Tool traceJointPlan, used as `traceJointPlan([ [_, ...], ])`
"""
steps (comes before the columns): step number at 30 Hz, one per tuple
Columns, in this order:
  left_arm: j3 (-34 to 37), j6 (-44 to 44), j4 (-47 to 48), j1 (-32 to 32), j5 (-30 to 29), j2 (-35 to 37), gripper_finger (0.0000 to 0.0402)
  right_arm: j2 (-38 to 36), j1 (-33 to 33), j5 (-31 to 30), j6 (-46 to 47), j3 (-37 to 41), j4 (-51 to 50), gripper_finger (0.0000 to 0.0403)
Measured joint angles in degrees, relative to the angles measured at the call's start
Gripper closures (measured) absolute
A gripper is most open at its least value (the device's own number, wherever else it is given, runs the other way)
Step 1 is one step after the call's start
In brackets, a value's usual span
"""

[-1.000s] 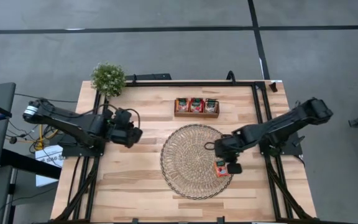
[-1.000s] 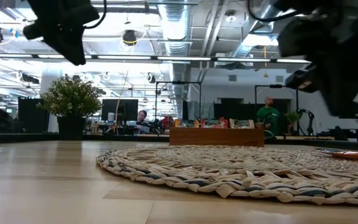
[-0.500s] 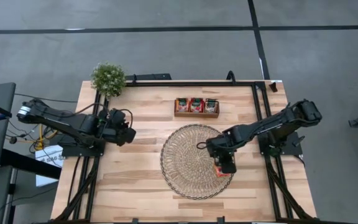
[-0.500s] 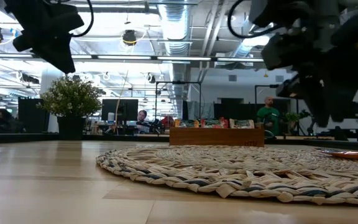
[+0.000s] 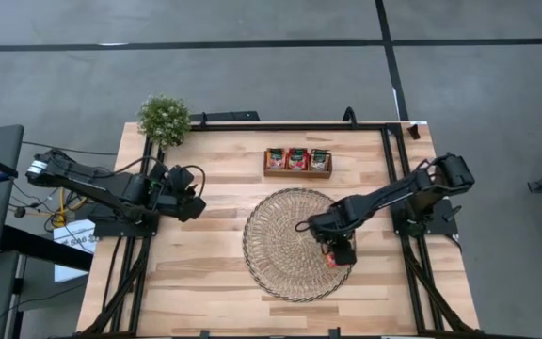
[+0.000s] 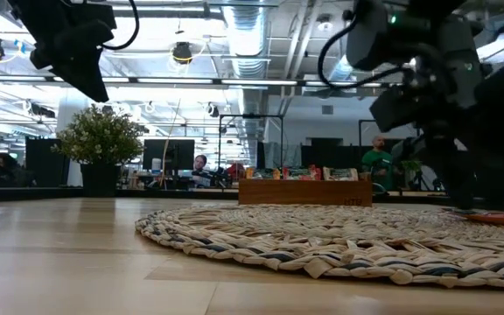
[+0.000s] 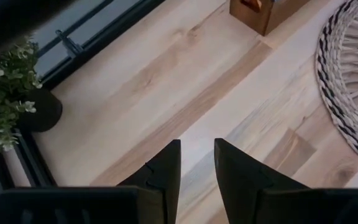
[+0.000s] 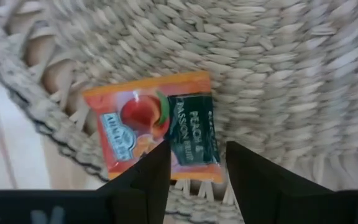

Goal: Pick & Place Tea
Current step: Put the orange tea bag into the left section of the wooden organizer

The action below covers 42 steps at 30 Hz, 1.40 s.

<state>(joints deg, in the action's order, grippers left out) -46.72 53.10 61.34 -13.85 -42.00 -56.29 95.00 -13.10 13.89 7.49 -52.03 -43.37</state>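
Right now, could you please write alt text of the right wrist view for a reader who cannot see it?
A flat orange-red tea sachet with a dark green label lies on the edge of a round woven straw mat. The right gripper is just above it, dark fingers apart, holding nothing.

A red-orange tea sachet (image 5: pixel 332 257) is seen on the woven mat (image 5: pixel 285 245) edge, under the right gripper (image 5: pixel 339 252).

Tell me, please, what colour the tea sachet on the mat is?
Orange-red with a dark green label; the right wrist view shows the sachet best.
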Motion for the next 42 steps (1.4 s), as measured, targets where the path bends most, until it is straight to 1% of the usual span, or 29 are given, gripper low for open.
traceJointPlan([
  [6, 0.0, 0.0, 0.0, 0.0, 0.2, -0.1, 0.0312, 3.1, 0.0, 0.3, 0.0, -0.3, 0.6, 0.026],
  [10, 0.0, 0.0, -0.8, 0.0, 0.2, -0.1, 0.0312, 3.3, 0.1, 0.8, 0.2, -0.3, 0.6, 0.0277],
  [16, 0.0, -4.6, -3.6, 0.0, 1.9, -0.1, 0.0312, 2.2, 0.0, 0.8, 1.0, 0.0, 0.6, 0.0333],
  [21, 0.0, -8.7, -7.0, 0.0, 2.1, -0.1, 0.0312, 1.8, 0.0, 0.8, 1.1, 0.0, 0.4, 0.0391],
  [22, 0.0, -8.9, -7.1, 0.0, 2.1, -0.1, 0.0312, 1.8, 0.0, 0.8, 1.1, 0.0, 0.4, 0.0397],
  [26, 0.0, -8.9, -7.1, 0.0, 2.0, -0.1, 0.0312, 1.8, 0.0, -0.8, 2.5, 0.0, 0.4, 0.0395],
  [28, 0.0, -8.9, -7.1, 0.0, 1.8, -0.1, 0.0312, 1.8, 0.0, -1.0, 2.6, -0.2, -0.1, 0.04],
  [31, 0.0, -8.9, -7.1, 0.0, 1.8, -0.1, 0.0312, 1.7, -0.6, -2.3, 2.5, -2.0, -2.1, 0.04],
  [37, 0.0, -8.9, -8.5, 0.0, 1.8, -0.1, 0.0312, 1.6, -2.1, -6.2, 0.8, -8.8, -8.2, 0.0402],
  [42, 0.0, -10.0, -13.8, 0.0, 2.6, -0.1, 0.0312, 1.6, -3.3, -9.9, -0.5, -15.2, -11.5, 0.0403],
])
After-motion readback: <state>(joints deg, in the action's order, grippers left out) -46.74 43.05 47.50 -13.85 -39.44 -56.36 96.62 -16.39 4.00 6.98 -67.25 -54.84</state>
